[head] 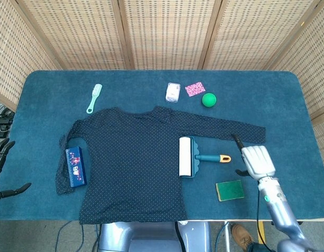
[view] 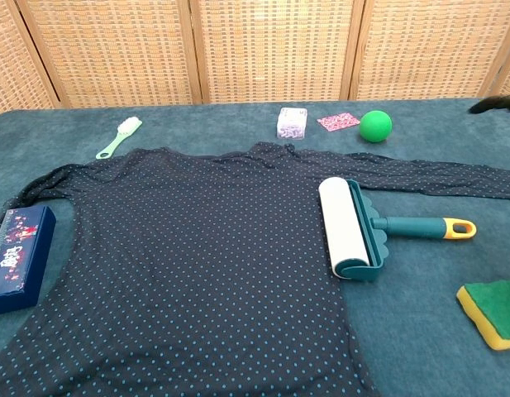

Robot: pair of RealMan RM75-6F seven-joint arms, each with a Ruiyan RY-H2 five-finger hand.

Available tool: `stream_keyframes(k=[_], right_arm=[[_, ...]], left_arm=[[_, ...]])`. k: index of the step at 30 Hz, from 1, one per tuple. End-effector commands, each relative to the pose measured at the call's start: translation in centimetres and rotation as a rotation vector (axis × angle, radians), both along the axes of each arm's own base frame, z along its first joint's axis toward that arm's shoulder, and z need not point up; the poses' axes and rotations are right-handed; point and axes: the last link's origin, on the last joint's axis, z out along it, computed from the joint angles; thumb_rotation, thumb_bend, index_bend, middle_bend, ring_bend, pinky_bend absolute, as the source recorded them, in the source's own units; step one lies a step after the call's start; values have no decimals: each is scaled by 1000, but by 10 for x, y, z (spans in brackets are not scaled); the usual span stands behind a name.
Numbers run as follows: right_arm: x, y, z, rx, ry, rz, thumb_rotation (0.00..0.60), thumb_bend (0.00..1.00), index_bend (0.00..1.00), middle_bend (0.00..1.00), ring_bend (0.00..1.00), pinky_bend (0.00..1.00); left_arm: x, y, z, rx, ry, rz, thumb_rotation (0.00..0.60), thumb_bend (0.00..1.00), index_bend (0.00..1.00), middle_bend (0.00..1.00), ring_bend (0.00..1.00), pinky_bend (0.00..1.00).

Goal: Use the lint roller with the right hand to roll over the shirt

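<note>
1. My right hand [head: 258, 160] hangs above the blue felt tabletop [head: 288, 105] holding nothing. I see mostly its white back, with one dark fingertip poking out at the upper left and the thumb out to the lower left; whether the other fingers are curled or spread I cannot tell.
2. Just to its left lies the lint roller with a teal frame, white roll and yellow-tipped handle [head: 196, 157]. The handle end points at my hand but stays apart from it, and the white roll rests on the edge of the shirt.
3. Below the hand, slightly left, sits a flat green-and-yellow sponge [head: 229, 190].
4. The dark navy long-sleeved shirt with small pale dots [head: 130, 163] spreads flat further left; one sleeve reaches out to end just above my hand.
5. Well above and left sit a green ball [head: 209, 100], a pink patterned square [head: 195, 88] and a small white packet [head: 173, 92].
6. Far left are a mint-green brush [head: 94, 98] and a dark blue box [head: 75, 166] lying on the shirt's other sleeve.
7. My left hand [head: 1, 173] shows at the far left edge, fingers apart, empty.
</note>
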Motion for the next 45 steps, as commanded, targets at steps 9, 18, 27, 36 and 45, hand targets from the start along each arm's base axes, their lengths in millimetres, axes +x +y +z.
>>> stream_keyframes(k=[9,18,27,36,45], right_arm=[[39,-37,-72,92,48,-32,600,211,348,1000,1000,1000],[38,-39,-94,94,90,-41,600,357,430,1000,1000,1000],[33,-41,-106,99,117,-52,600,421,435,1000,1000,1000],[35,-39,-122,117,127,-67,600,426,430,1000,1000,1000],[37,-40,-133,118,138,-70,600,483,442,1000,1000,1000]], left_arm=[[-2,9,-3,-11,12,17,600,0,0,0,0,0],[-3,11,-3,-16,12,19,600,0,0,0,0,0],[-3,12,-4,-18,14,21,600,0,0,0,0,0],[-2,12,-4,-18,11,22,600,0,0,0,0,0],[-3,13,-3,-18,4,25,600,0,0,0,0,0]])
